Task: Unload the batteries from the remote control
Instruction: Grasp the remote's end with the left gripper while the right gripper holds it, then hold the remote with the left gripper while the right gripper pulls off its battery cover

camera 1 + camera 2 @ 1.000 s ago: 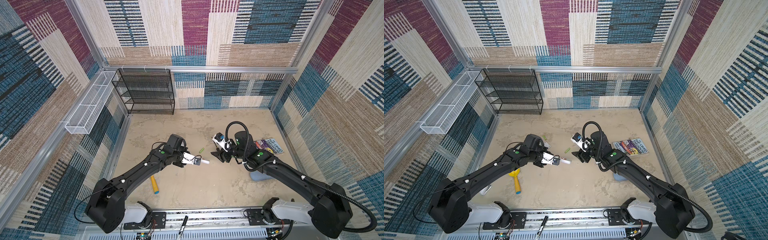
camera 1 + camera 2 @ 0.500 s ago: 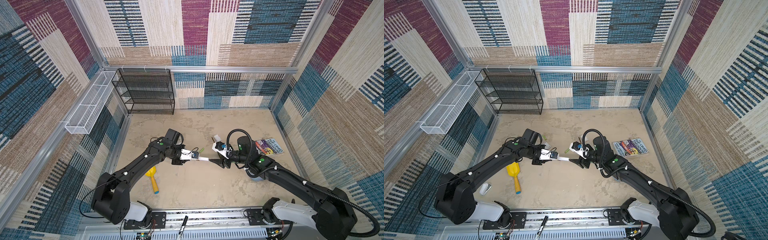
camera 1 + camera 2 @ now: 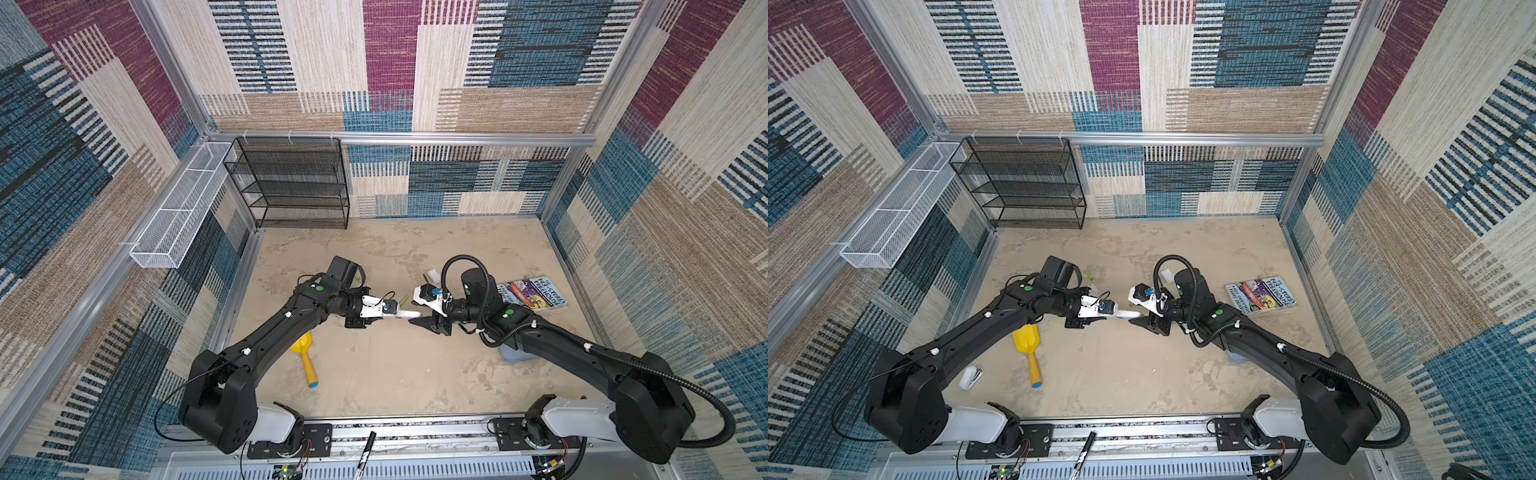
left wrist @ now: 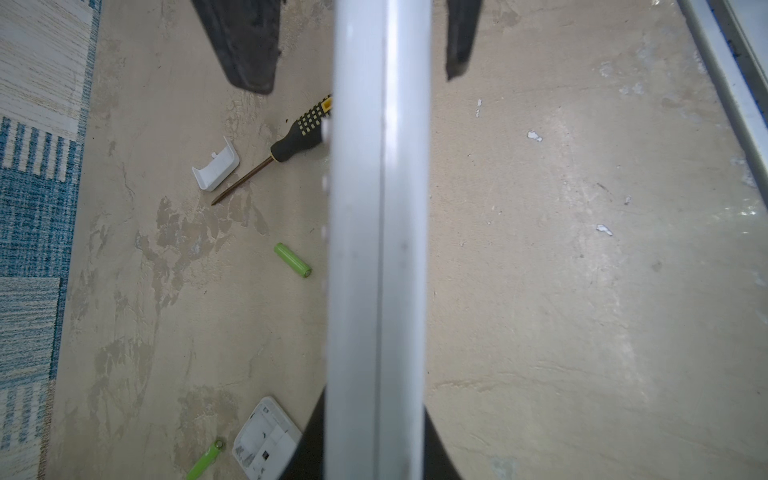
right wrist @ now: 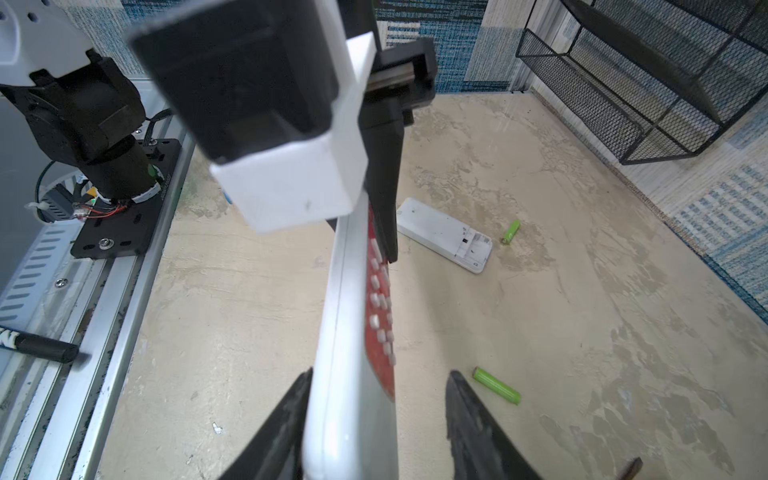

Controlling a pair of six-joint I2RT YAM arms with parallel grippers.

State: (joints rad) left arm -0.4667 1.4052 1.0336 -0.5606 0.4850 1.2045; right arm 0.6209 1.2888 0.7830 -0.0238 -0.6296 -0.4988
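White mesh basket (image 3: 166, 226): hangs on the left wall above the surface's left edge, split by dividers.
Black wire rack (image 3: 291, 183): back left corner, against the back wall.
Small white object (image 3: 970, 377): near the front left corner; the left arm hides it in a top view.
Yellow scoop (image 3: 1027, 338): front left area, with its blade partly under the left arm.
Left gripper (image 3: 386, 314): clamped on one end of the held remote (image 3: 405, 314), above the surface's middle.
Second remote (image 5: 444, 235): flat on the surface behind the left wrist, battery bay uncovered.
Green battery (image 5: 511, 231): loose on the surface, just beside that open bay.
Held remote: white, with a red face and white buttons; on edge, off the surface, bridging the two grippers. Its bay is not visible.
Other green battery (image 4: 293, 260): loose mid-surface, just behind the held remote.
Right gripper (image 5: 380, 374): jaws apart around the remote's other end, one finger on its white back and the other clear of the red face.
White cover (image 4: 216, 166): just beside the screwdriver (image 4: 291, 137), behind the right gripper.
Book (image 3: 534, 293): flat near the right edge.
Blue object (image 3: 513, 355): mostly hidden under the right forearm.
Marker (image 3: 365, 451): on the front rail, off the surface.
Counts: two remotes, two green batteries.
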